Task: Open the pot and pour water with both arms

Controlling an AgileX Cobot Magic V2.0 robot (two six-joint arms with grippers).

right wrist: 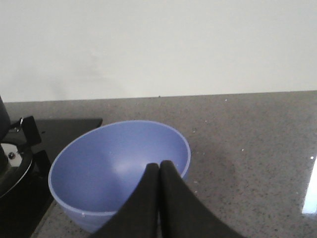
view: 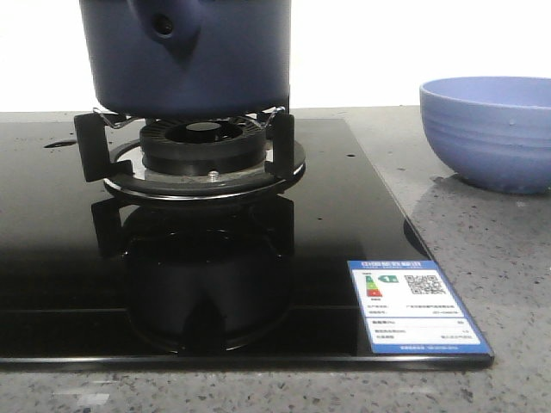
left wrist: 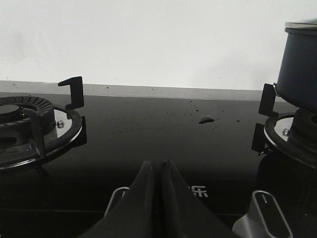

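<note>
The dark navy pot (view: 189,56) stands on the burner grate (view: 194,151) of the black glass hob, its stub with the round hole (view: 164,26) facing the camera; its top is cut off by the frame. It also shows in the left wrist view (left wrist: 298,67), with a pale rim at its top. My left gripper (left wrist: 159,162) is shut and empty, above the hob between the two burners. My right gripper (right wrist: 159,165) is shut and empty, over the near side of the periwinkle bowl (right wrist: 114,163). Neither gripper shows in the front view.
The ribbed periwinkle bowl (view: 491,129) sits on the grey speckled counter (view: 482,249) right of the hob. A second burner with grate (left wrist: 34,124) lies to the left. Two silver knobs (left wrist: 265,218) sit at the hob's front. An energy label (view: 413,305) is stuck at the hob's front right corner.
</note>
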